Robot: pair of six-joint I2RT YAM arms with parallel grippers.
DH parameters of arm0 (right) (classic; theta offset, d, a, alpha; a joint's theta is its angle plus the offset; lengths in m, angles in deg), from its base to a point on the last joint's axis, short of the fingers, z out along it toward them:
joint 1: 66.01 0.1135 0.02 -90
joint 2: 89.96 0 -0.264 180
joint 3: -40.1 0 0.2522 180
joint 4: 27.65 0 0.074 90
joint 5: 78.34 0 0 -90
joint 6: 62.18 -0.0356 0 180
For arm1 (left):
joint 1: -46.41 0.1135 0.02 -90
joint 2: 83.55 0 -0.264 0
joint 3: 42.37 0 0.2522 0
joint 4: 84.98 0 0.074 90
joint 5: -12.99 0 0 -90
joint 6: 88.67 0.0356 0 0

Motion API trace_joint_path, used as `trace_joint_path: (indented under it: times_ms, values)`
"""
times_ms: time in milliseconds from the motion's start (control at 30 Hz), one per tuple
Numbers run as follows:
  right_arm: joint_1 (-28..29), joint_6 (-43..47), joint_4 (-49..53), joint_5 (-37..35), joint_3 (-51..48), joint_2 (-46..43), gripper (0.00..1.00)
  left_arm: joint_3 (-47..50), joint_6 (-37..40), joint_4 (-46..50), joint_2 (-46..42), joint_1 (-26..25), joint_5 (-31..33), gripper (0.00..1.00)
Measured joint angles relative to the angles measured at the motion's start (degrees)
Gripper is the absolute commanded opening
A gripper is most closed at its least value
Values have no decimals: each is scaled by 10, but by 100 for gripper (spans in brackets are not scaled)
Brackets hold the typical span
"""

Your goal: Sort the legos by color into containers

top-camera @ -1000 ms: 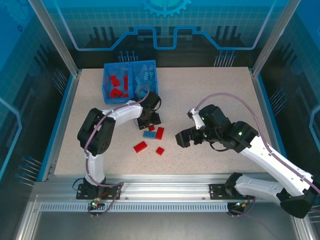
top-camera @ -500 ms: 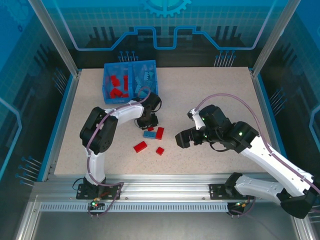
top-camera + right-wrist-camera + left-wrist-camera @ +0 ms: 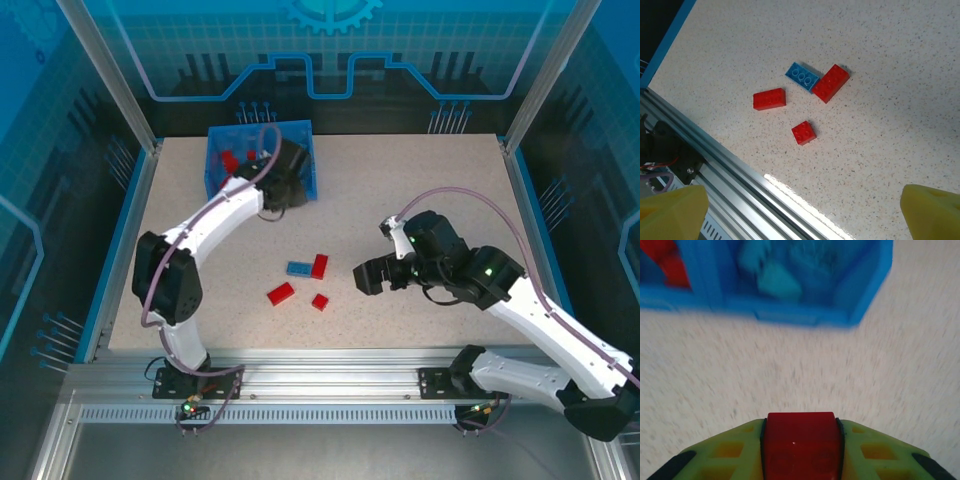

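- Left end effector (image 3: 801,460) clamped on a red lego (image 3: 801,432), just near side of the blue bin (image 3: 790,315), far left of the bench (image 3: 430,190).
- Right end effector (image 3: 802,212) jaws wide apart, holding nothing, hovering right of the loose legos.
- Loose on bench: long red (image 3: 830,83) touching blue lego (image 3: 802,77); red lego (image 3: 769,98) and small red (image 3: 804,132) nearer.
- Bin: red legos (image 3: 230,160) in left compartment, light blue legos (image 3: 772,280) in right.

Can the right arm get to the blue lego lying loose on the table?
Probably yes. The right end effector hangs open near the blue lego, with a red lego between. That red lego touches one end, so it might get nudged.
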Motion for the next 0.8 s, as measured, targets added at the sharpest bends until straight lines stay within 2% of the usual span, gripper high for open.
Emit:
trace_joint_path:
  times_ms: [167,300,467,567,700,800]
  values:
    - [2,-12,0,-9,-1,-19,100,-80,16,5,24,94,14,25]
    - [2,-19,5,-15,-7,-32,100,-186,22,20,108,159,22,25]
    - [3,-28,10,-18,-7,-44,100,-345,23,61,258,201,5,26]
    - [3,-32,15,-23,-7,-50,100,-415,23,82,335,218,-20,33]
    - [3,-40,18,-27,-7,-60,100,-434,22,97,382,230,-36,44]
    - [3,-46,18,-28,-7,-67,100,-434,21,105,388,231,-45,47]
